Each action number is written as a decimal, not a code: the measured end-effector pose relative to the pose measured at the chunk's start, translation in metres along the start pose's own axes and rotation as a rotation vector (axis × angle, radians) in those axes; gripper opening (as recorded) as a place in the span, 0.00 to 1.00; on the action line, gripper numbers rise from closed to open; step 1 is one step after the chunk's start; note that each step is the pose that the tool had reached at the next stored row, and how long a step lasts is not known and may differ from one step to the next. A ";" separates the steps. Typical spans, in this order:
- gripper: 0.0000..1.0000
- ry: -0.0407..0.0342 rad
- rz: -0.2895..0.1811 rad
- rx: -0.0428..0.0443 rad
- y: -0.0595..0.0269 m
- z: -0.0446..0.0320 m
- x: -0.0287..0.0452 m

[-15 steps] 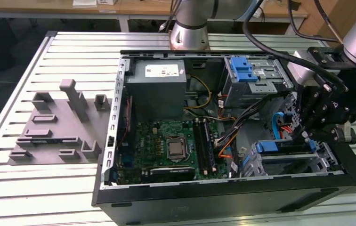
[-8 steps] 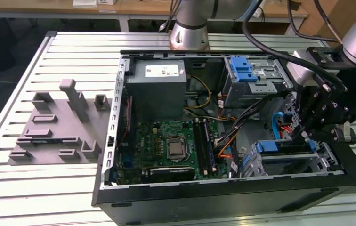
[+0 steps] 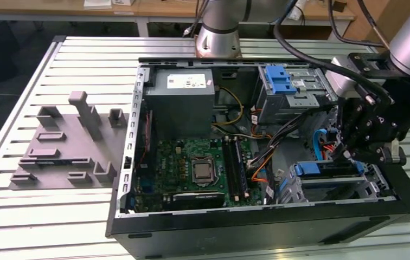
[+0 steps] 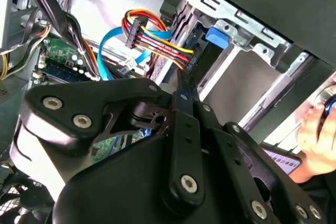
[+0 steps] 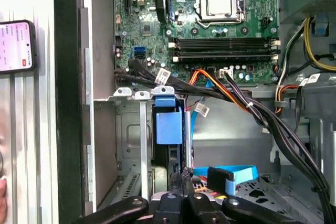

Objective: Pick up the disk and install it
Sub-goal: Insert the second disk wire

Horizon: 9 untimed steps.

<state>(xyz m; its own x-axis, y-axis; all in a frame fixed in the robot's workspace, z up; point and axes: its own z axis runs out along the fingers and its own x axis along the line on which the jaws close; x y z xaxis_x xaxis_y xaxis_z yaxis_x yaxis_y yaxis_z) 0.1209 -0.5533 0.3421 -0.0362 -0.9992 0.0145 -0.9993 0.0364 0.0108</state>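
Observation:
The disk (image 3: pixel 326 169) sits in the lower drive cage (image 3: pixel 367 187) at the case's front corner, on the exterior view's right. Its blue carrier tab (image 5: pixel 169 124) and dark edge (image 5: pixel 173 157) stand on end in the cage slot in the first wrist view. In the second wrist view the blue tab (image 4: pixel 216 35) shows at the cage mouth. My gripper (image 3: pixel 346 157) hangs just above the cage. Its thin fingertips are shut together, holding nothing, and they point at the disk's rear edge beside the coloured power plug (image 4: pixel 157 43) in both wrist views (image 4: pixel 182 85) (image 5: pixel 181 174).
The open computer case (image 3: pixel 129 162) lies on a slatted table. It holds the motherboard (image 3: pixel 194 168), a grey power supply (image 3: pixel 183 97) and an upper drive cage with a blue bracket (image 3: pixel 284 81). Cable bundles (image 5: pixel 252 108) cross near the cage. A grey fixture (image 3: pixel 68 146) lies left. A phone lies on the table near a hand.

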 end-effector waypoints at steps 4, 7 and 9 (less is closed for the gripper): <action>0.11 -0.0002 0.000 0.0000 0.0002 -0.0114 0.0002; 0.11 -0.0018 0.000 -0.0001 0.0031 -0.0127 0.0003; 0.11 -0.0061 0.000 -0.0002 0.0082 -0.0127 0.0005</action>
<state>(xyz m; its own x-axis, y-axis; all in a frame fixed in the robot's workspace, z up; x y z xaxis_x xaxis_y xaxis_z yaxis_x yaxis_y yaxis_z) 0.1129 -0.5533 0.3549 -0.0363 -0.9993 0.0084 -0.9993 0.0363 0.0109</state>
